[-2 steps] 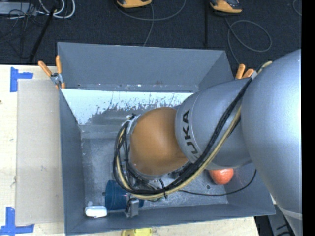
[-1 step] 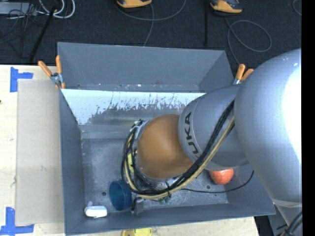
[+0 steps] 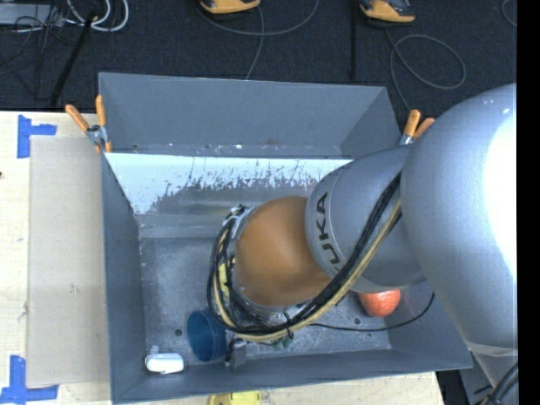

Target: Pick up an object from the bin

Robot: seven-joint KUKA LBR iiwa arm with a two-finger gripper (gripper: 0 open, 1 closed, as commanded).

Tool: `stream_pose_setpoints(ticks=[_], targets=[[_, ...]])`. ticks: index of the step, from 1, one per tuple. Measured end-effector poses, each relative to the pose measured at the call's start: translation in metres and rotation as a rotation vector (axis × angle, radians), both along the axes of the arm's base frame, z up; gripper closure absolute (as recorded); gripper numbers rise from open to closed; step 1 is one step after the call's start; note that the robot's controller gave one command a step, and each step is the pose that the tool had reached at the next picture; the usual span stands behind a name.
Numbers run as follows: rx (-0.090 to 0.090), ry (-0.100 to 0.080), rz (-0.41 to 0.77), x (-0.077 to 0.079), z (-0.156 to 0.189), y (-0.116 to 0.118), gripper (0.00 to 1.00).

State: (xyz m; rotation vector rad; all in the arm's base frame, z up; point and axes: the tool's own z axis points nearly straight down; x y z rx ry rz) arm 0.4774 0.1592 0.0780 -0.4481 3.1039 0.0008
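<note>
Here, a dark blue round cup-shaped object [image 3: 202, 334] is found on the floor of the grey metal bin [image 3: 122, 251], near the front wall and left of centre. The gripper [image 3: 238, 353] is lowered just beside it, on its right; whether contact is made cannot be told. The gripper is largely covered by the orange cover [image 3: 274, 256] on the wrist, so its opening cannot be told, and nothing is seen to be held. The steep downward pose is judged to be taken so that the bin floor is reached from above without the sloped walls being struck. Black and yellow cables [image 3: 221, 268] are looped round the cover, presumably kept slack to allow wrist rotation. A small white oblong object [image 3: 164, 362] lies in the front left corner, near the blue object but apart from it. An orange-red ball [image 3: 380, 302] rests well apart on the right, partly hidden beneath the silver arm [image 3: 456, 226]. On the arm link the letters "UKA" [image 3: 321, 236] are read, taken as part of the maker's name; no other writing is legible.
</note>
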Motion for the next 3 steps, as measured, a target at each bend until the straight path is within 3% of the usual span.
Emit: stream_pose_setpoints(ticks=[1,2,3], targets=[[-0.001,0.006,0.016,0.002,0.103,0.005,1.00],[-0.001,0.006,0.015,0.002,0.103,0.005,1.00],[-0.001,0.005,0.011,0.035,0.146,0.002,1.00]])
